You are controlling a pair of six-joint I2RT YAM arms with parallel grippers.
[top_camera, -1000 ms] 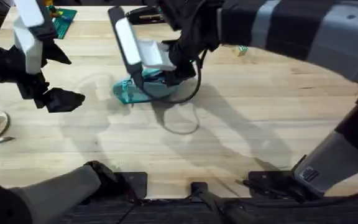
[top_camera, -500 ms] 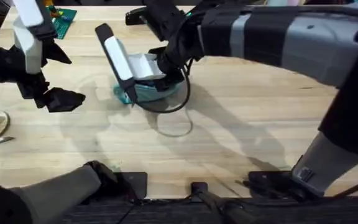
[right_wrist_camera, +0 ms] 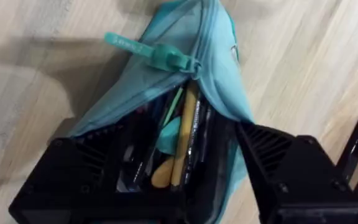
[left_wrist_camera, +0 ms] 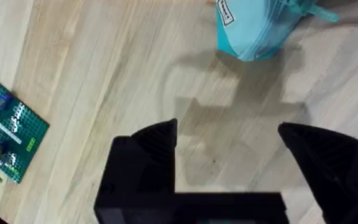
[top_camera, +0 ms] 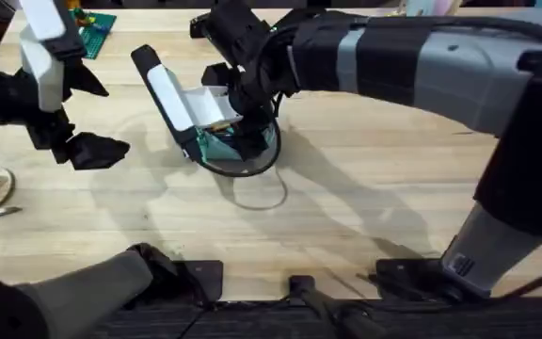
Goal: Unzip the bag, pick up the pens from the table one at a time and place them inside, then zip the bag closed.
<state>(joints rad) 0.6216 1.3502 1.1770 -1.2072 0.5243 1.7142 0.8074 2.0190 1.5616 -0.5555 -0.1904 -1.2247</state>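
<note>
The right arm reaches far across the table and bends down over the bag. The right gripper has its fingers spread wide at the bag's open mouth, with pens inside. The left gripper hangs open over bare wood nearby, holding nothing.

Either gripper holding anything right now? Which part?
Left gripper: open over bare wooden table, holding nothing. Right gripper: fingers straddle the open mouth of the teal fabric pencil pouch; it is open, holding nothing.
</note>
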